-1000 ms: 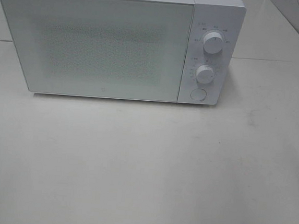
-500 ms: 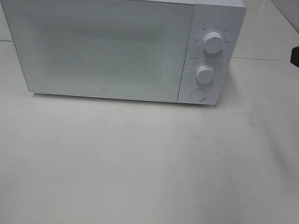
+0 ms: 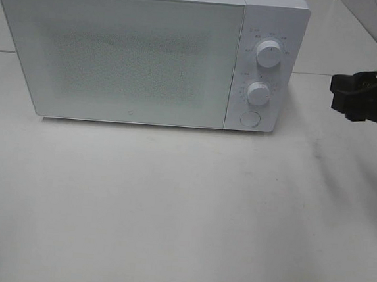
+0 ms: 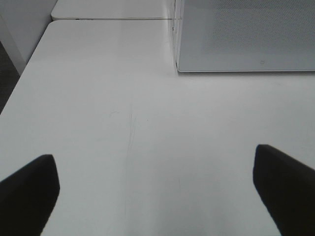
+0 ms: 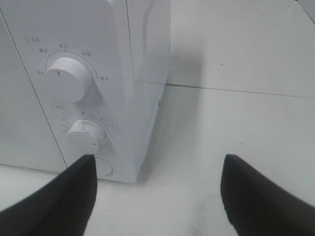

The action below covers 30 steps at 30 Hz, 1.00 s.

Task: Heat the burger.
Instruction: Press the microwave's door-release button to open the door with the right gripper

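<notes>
Burger is in no view; whether it sits behind the shut microwave (image 3: 117,55) door cannot be told. The right hand (image 3: 343,95), parted and empty, hovers beside the controls with the knobs (image 5: 66,78) just ahead, so the next step is probably a dial or the button (image 3: 249,118). The left hand (image 4: 153,157), wide open and empty, hangs over the worktop (image 4: 98,98).

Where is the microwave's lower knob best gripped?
Pinch the lower knob across its round side wall, coming straight at the microwave's control panel: it stands out as a short cylinder facing forward. The right gripper is open, to its right.
</notes>
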Available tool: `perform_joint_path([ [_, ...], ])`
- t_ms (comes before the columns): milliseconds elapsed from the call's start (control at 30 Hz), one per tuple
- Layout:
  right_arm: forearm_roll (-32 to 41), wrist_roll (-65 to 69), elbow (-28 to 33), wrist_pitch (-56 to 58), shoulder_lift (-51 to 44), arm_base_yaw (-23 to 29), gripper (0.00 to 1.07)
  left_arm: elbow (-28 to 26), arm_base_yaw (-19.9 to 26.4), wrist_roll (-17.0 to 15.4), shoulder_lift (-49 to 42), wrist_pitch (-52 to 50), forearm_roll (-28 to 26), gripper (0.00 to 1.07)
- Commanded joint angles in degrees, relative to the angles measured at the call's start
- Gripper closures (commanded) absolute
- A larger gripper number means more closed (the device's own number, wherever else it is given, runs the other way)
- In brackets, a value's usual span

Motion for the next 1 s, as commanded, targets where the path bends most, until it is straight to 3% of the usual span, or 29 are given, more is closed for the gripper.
perform_joint_path([
  [33,-0.1,-0.5,2.2,-8.1,2.6,-0.4,0.39,0.2,0.1,-0.2,-1.1,-0.7,0.2,0.06],
  [233,0.1,-1.0,7.2,-21.5,8.4,-0.3,0.39,0.2,0.1,-0.2,-1.1,-0.7,0.2,0.06],
  [567,3.8,-2.2,11.3,-29.8,15.1,0.4,0.39,0.2,0.1,-0.2,-1.1,-0.7,0.2,0.06],
  [1000,24.1,-7.8,12.4,-39.6,23.3,18.6,0.39,0.2,0.1,-0.2,-1.1,-0.7,0.2,0.06],
])
